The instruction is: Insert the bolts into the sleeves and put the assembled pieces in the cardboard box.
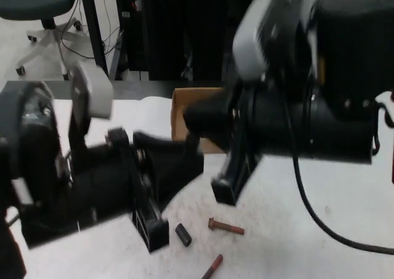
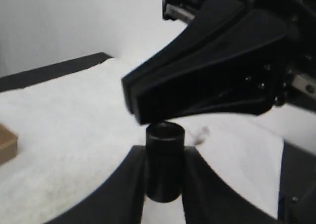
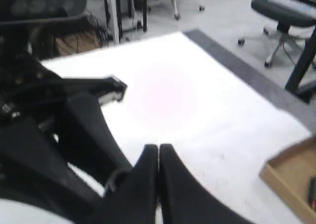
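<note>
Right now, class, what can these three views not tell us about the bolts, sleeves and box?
High view: inside of the cardboard box, hidden by the right arm.
High view: the nearest bolt, cut off by the bottom edge.
Left wrist view: whether a bolt sits inside the sleeve in the left gripper; its mouth looks dark inside.

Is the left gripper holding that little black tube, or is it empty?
Holding it: the black sleeve stands pinched between the left gripper's two fingers.
</note>
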